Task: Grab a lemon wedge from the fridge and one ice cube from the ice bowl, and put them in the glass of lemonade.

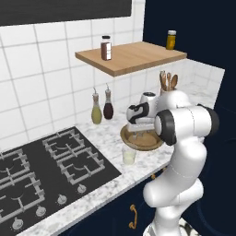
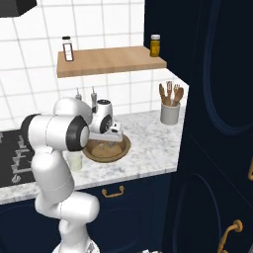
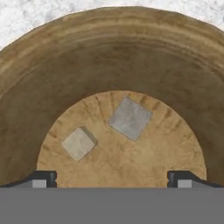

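In the hand view, the ice bowl (image 3: 109,57) is seen from directly above, two pale ice cubes (image 3: 130,118) resting apart on its flat bottom, and the gripper (image 3: 112,178) is seen with jaws spread wide at the lower edge, nothing held between them. In the left base view the gripper (image 1: 139,134) is shown lowered into the ice bowl (image 1: 150,144) at mid-frame, with the glass of lemonade (image 1: 129,156) standing just below-left of the bowl on the marble counter (image 1: 110,133). In the right base view the glass of lemonade (image 2: 75,160) is partly hidden behind the arm at centre left, and a utensil crock (image 2: 169,112) is seen right of centre
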